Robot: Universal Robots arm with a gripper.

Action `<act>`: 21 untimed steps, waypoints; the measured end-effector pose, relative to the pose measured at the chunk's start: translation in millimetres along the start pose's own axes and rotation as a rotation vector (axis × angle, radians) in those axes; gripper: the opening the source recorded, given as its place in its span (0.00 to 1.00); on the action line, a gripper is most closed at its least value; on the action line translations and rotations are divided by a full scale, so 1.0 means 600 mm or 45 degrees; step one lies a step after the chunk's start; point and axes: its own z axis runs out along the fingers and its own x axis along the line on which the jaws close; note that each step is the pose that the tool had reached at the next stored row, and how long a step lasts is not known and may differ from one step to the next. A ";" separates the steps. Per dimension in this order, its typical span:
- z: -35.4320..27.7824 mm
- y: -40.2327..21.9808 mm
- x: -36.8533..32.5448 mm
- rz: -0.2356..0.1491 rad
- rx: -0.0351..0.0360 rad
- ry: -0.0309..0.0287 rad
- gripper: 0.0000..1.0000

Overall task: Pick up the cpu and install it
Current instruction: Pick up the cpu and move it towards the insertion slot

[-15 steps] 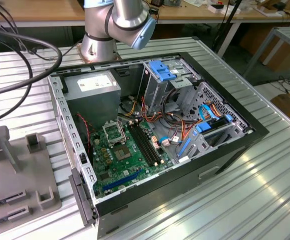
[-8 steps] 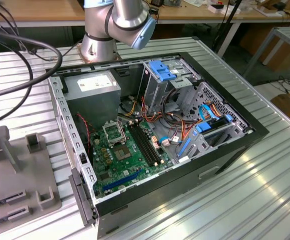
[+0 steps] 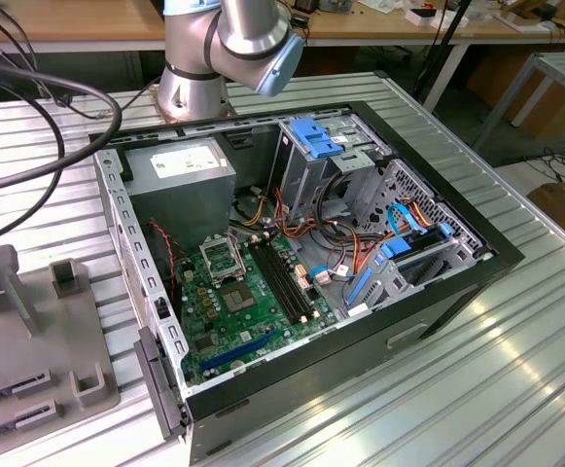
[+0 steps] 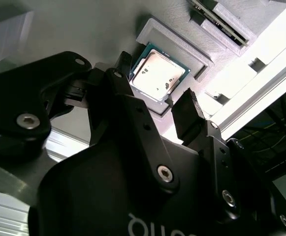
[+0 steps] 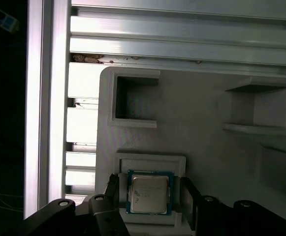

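The cpu [image 5: 149, 192] [image 4: 158, 73], a small square chip with a dull metal top and a green rim, lies flat in a shallow recess of a grey holder [image 5: 197, 132]. My gripper [image 5: 149, 189] [image 4: 156, 86] hangs over it, open. One black fingertip [image 5: 112, 184] stands on each side of the chip with a small gap, touching nothing. In the exterior view the open computer case holds the green motherboard [image 3: 253, 302] with its silver socket frame [image 3: 221, 258].
The grey holder [image 3: 29, 321] sits at the exterior view's left of the case and has further recesses [image 5: 135, 101] and raised blocks. Inside the case are a power supply [image 3: 190, 170], black memory slots [image 3: 287, 277], a blue-topped drive cage [image 3: 316, 136] and loose cables. The table is ribbed aluminium [image 3: 476, 370].
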 end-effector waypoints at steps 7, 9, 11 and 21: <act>0.003 0.000 0.000 0.000 0.0000 -0.0002 0.61; 0.004 0.000 0.000 0.000 0.0001 0.0001 0.61; 0.004 0.000 0.000 0.000 0.0001 0.0001 0.61; 0.005 0.000 0.000 0.000 0.0001 0.0001 0.53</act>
